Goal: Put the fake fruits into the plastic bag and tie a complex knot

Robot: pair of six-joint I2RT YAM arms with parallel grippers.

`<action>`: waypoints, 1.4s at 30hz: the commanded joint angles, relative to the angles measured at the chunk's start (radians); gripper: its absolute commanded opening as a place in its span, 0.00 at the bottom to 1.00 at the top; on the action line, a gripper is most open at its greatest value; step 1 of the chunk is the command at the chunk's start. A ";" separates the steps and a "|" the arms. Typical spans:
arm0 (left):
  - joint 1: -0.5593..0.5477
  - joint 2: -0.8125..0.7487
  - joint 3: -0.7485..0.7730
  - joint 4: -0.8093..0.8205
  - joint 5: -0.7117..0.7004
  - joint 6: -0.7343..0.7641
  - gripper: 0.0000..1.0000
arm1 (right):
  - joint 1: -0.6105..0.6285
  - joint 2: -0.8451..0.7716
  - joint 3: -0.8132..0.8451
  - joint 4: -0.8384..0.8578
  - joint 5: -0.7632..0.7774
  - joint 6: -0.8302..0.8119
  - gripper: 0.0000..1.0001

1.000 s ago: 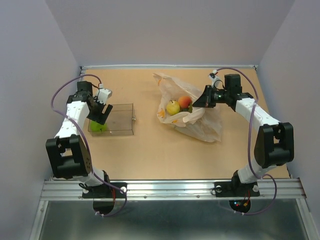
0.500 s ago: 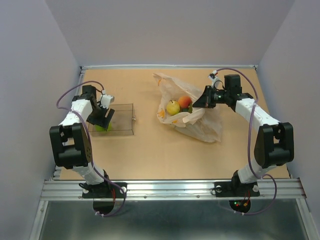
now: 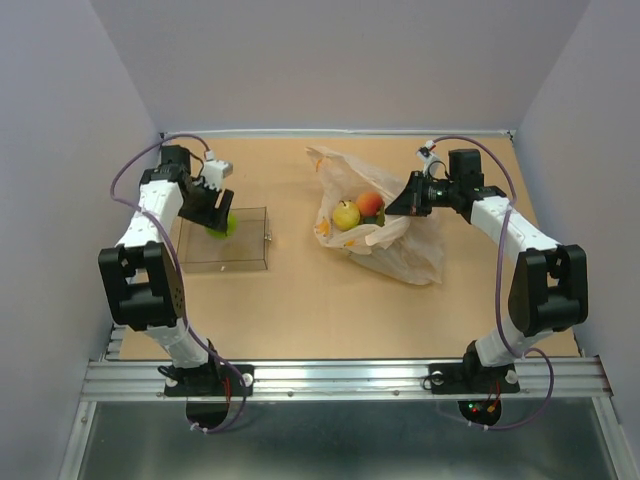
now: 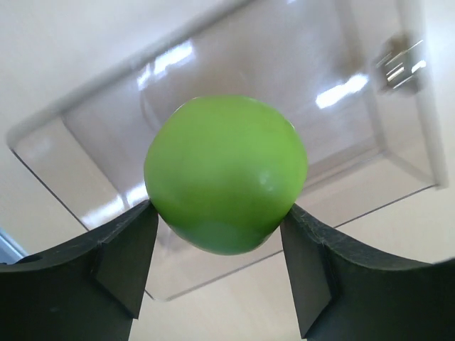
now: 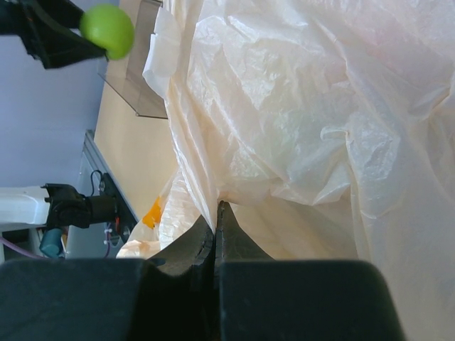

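Wrist views: left gripper [image 4: 217, 217] clamps green fruit [image 4: 225, 170]; right gripper [image 5: 215, 226] pinches plastic bag [image 5: 284, 106].

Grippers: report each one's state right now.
Left gripper: closed on a round glossy green fake fruit.
Right gripper: closed, pinching the thin crinkly whitish-peach plastic bag.

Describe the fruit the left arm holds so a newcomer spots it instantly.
On the tan table, left side, sits a clear tray. Over its far side, the left pincer grips a bright-green ball, the only fruit outside the bag, which holds a yellow fruit and an orange-red fruit.
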 commanded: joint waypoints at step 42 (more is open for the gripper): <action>-0.344 0.168 0.331 0.730 0.433 -0.262 0.95 | -0.029 -0.053 0.010 -0.003 0.020 -0.120 0.00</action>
